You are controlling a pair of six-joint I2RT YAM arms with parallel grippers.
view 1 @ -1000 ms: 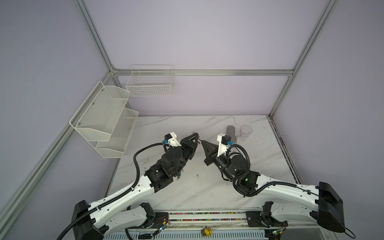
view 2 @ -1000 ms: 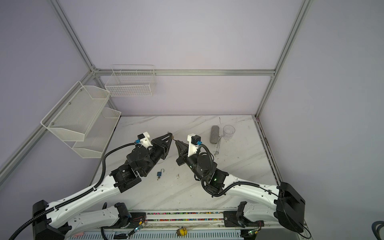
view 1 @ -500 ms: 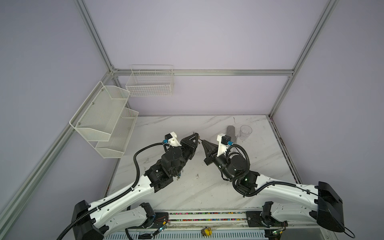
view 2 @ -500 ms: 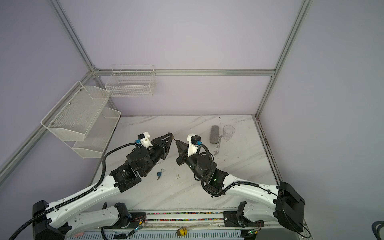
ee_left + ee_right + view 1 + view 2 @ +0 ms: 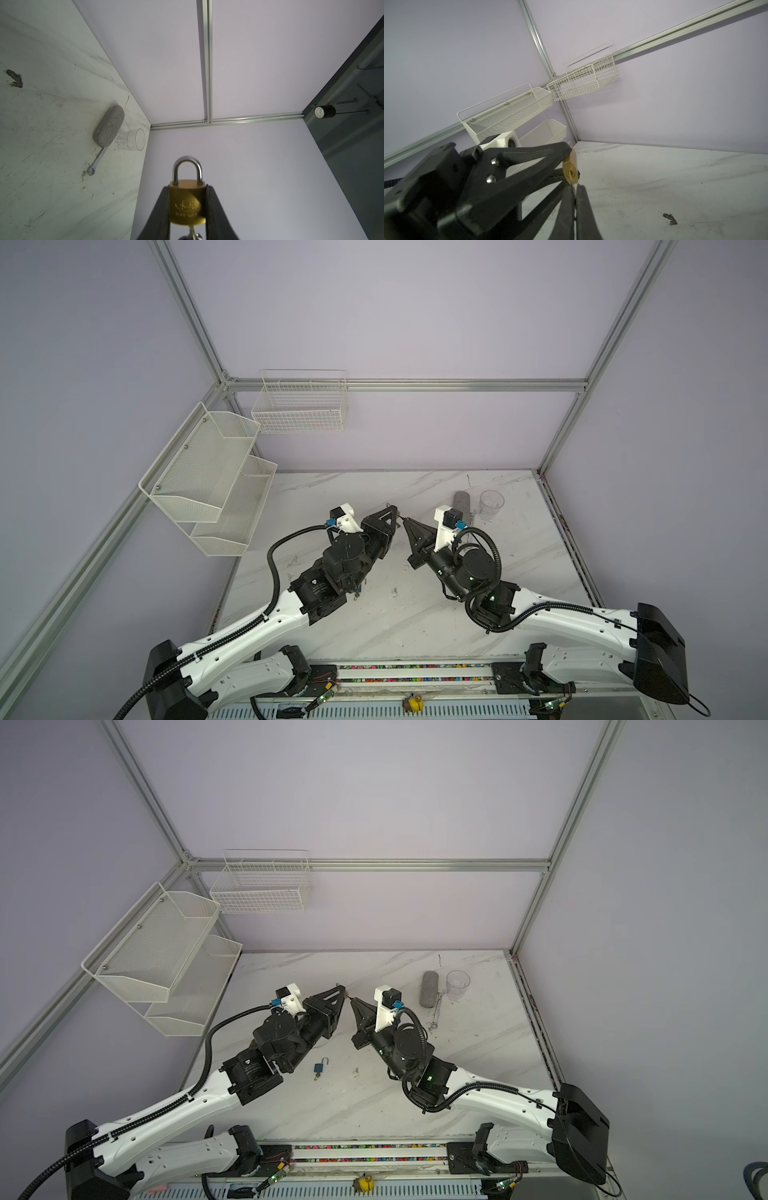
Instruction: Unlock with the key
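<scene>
A brass padlock [image 5: 188,202] is held up in the air, my left gripper [image 5: 188,187] shut on its body from both sides. Its steel shackle [image 5: 187,164] sits in the body at both ends. My right gripper [image 5: 574,187] is shut on a thin silver key [image 5: 572,182], and the blade is in the keyhole on the padlock's underside [image 5: 571,166]. The key [image 5: 192,230] also shows below the lock in the left wrist view. In both top views the two grippers [image 5: 392,512] [image 5: 408,522] meet tip to tip above the middle of the table.
A small blue padlock [image 5: 320,1067] lies on the marble table [image 5: 374,1106] beneath the left arm. A grey case [image 5: 430,988], a clear glass [image 5: 458,982] and a wrench [image 5: 437,1009] sit at the back right. White mesh shelves [image 5: 208,472] and a wire basket [image 5: 299,406] hang on the walls.
</scene>
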